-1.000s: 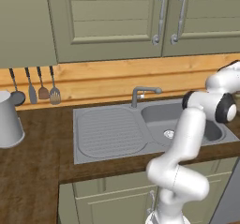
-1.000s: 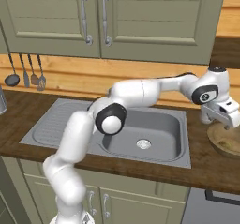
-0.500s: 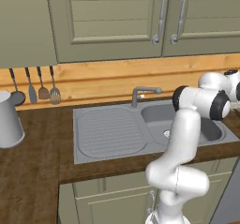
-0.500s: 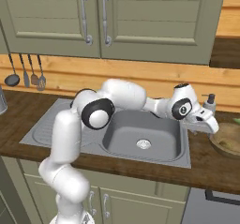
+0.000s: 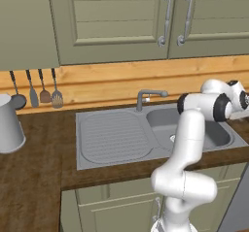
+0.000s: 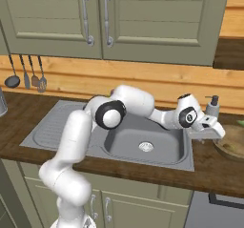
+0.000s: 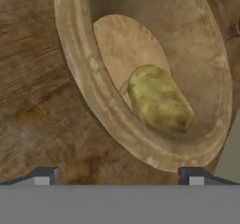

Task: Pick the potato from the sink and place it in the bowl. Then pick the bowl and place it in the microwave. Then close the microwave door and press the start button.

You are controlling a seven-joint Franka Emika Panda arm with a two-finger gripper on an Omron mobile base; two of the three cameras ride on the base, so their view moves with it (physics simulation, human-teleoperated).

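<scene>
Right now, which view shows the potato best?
The hand view: the potato lies large and unobstructed inside the bowl. The right base view catches just a sliver of the bowl at its right edge, its contents unclear.

bowl (image 6: pixel 232 146): cut off by the right base view's edge; we see only part of its rim.
claw (image 6: pixel 217 132): we cannot make out its fingertips there.
sink (image 5: pixel 116 138): the arm hides part of our basin.
</scene>
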